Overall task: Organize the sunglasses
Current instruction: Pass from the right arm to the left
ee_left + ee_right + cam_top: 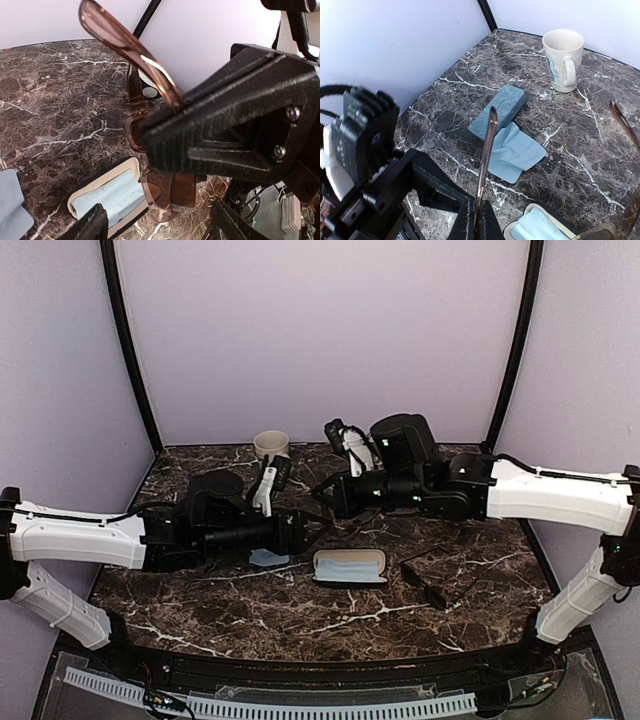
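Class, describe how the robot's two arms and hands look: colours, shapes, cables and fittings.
Both arms pair white shells with black joint housings. The left arm and the right arm each carry a thin black cable along the white link. The left hand has chunky black plastic fingers with ridged print lines and two silver screws; the right hand is the same black plastic.

bright even light, blurred near parts

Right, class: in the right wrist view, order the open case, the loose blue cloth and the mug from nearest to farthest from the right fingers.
1. Open case, lower right, just beside the right fingers.
2. Loose blue cloth, mid-table, ahead of them.
3. Mug, top right, near the far edge.
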Controlling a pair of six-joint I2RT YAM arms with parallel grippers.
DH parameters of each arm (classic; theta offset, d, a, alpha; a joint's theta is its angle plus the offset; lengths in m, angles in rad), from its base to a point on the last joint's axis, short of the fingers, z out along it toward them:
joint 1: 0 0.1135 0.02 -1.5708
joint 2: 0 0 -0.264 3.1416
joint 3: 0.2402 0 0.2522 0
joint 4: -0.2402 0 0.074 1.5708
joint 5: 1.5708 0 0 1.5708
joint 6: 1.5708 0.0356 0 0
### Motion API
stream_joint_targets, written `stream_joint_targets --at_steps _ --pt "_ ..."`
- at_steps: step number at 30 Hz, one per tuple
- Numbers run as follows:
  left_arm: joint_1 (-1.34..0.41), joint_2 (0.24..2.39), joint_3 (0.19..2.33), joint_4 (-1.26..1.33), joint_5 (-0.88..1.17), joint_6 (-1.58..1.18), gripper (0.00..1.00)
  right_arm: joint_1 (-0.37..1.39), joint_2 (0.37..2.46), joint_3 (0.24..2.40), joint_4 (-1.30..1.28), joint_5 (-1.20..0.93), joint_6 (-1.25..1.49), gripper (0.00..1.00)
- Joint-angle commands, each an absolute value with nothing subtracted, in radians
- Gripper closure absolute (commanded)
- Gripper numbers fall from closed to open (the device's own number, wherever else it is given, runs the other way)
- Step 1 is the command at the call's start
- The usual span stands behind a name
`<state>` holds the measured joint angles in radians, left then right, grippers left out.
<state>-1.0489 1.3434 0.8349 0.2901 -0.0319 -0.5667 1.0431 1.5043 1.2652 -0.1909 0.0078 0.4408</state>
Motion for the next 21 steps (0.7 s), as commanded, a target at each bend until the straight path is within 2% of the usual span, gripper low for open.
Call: stream_joint_targets --at_steps 1,5,9,13,17,21 --pt "-1.063 1.366 0.846 0.323 -0.039 -0.608 0.27 1.056 1.533 1.28 -0.129 0.11 0.521 1.0" --pt "-1.068 1.394 0.863 0.319 -0.027 -0.61 0.26 1.071 1.554 1.3 -0.148 0.125 0.52 1.0" --pt "-1.068 1.422 0.882 0.309 -0.03 -0.599 0.29 1.079 1.565 1.313 -0.161 0.132 0.523 1.0" --pt "-1.068 1.439 0.904 0.289 -0.037 -0.589 0.37 1.081 1.566 1.312 -0.16 0.131 0.526 1.0" --pt "-1.068 1.449 0.914 0.278 -0.038 -0.587 0.5 1.084 1.571 1.319 -0.167 0.132 0.528 1.0" --pt "-1.068 1.451 0.909 0.293 -0.036 -0.586 0.59 1.086 1.577 1.321 -0.172 0.13 0.52 1.0"
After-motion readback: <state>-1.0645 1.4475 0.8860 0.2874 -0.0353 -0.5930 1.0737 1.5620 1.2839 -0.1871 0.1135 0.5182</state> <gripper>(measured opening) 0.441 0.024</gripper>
